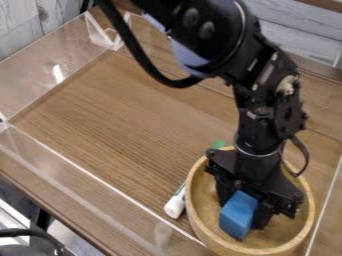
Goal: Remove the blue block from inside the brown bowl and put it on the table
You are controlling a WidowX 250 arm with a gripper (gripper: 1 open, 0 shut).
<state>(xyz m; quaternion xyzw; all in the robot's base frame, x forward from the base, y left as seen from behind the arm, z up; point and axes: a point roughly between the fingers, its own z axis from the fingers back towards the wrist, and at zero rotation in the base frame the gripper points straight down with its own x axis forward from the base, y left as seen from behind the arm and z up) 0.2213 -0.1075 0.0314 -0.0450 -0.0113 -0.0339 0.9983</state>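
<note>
The tool [246,203] points straight down inside the brown bowl [205,208], its fingers clamped on the blue block [241,212], which sits in the bowl's hollow. The table [127,115] is brown wood-grain with low clear acrylic walls [83,185] along its edges; pale boards show at the top right. One small white-and-green marker-like thing [181,201] lies just outside the bowl's left rim. The black arm [261,115] blocks the bowl's far side. Count: one bowl, one block, one marker.
</note>
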